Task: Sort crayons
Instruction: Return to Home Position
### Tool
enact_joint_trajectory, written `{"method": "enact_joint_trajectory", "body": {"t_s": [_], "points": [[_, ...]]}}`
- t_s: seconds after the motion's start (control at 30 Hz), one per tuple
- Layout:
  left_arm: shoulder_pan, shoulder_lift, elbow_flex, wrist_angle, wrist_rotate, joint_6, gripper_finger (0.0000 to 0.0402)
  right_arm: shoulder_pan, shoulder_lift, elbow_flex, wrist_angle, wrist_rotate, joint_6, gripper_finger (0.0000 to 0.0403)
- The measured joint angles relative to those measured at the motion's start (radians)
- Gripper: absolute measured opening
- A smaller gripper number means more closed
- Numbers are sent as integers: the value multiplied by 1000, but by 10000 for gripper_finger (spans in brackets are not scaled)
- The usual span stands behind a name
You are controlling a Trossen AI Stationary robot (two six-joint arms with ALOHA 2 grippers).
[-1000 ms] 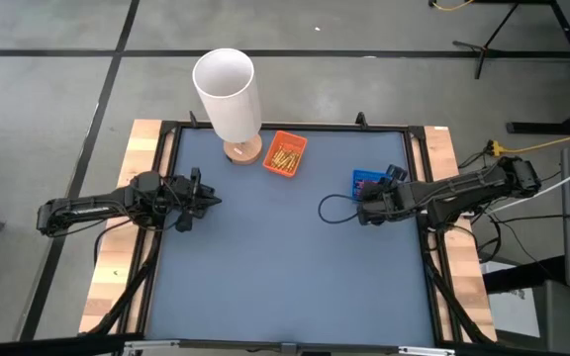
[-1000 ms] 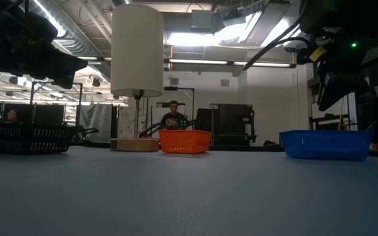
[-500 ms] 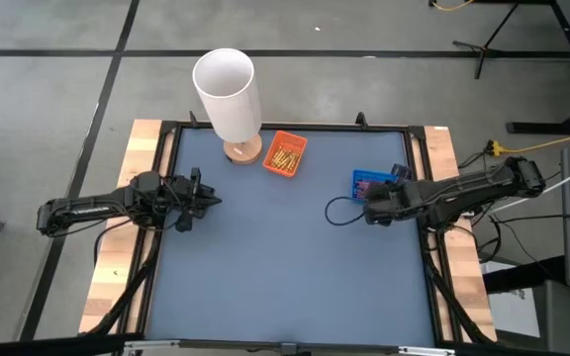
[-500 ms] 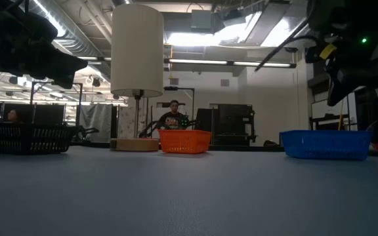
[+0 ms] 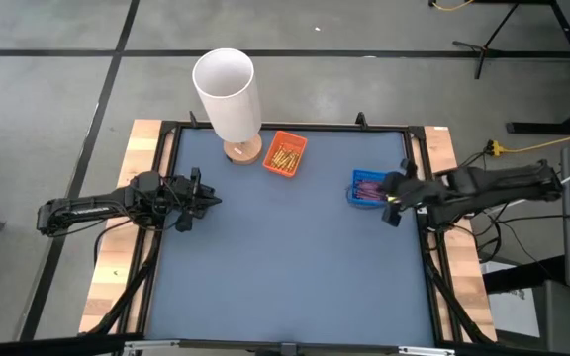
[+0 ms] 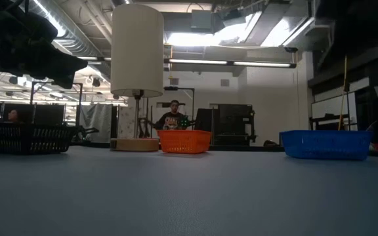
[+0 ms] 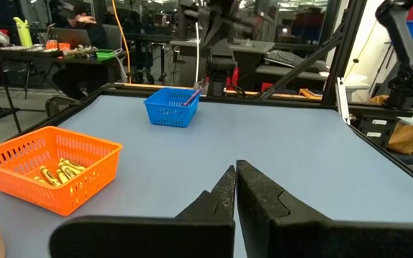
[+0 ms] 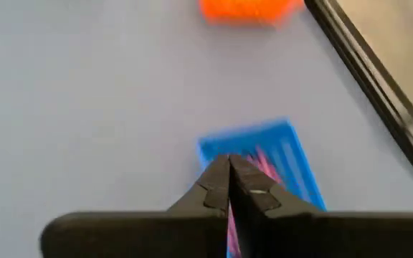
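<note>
From above you see the left gripper point(image 5: 202, 201) by the tabletop's point(image 5: 285, 267) left edge and the right gripper point(image 5: 392, 202) at the right edge, just beside the blue basket point(image 5: 361, 188). Only the wrist cams tell you the jaws: both pairs pressed together, pinching nothing. Low view gives you basket walls but not contents, whereas overhead & wrist views show yellow crayons point(image 7: 57, 173) in the orange basket point(image 7: 20, 154) near the lamp point(image 5: 228, 94) at the tabletop's far edge, and purple crayons point(image 8: 265, 163) in the blue one.
</note>
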Motion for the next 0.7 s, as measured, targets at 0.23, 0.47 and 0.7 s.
{"method": "enact_joint_trajectory", "body": {"t_s": [0.23,0.47,0.7], "points": [[0,0,0,0,0,0,0,0,-123,0,319,-141,-300,2],[0,0,0,0,0,0,0,0,-208,-52,389,-269,-414,2],[0,0,0,0,0,0,0,0,-366,-341,678,-268,-432,4]]}}
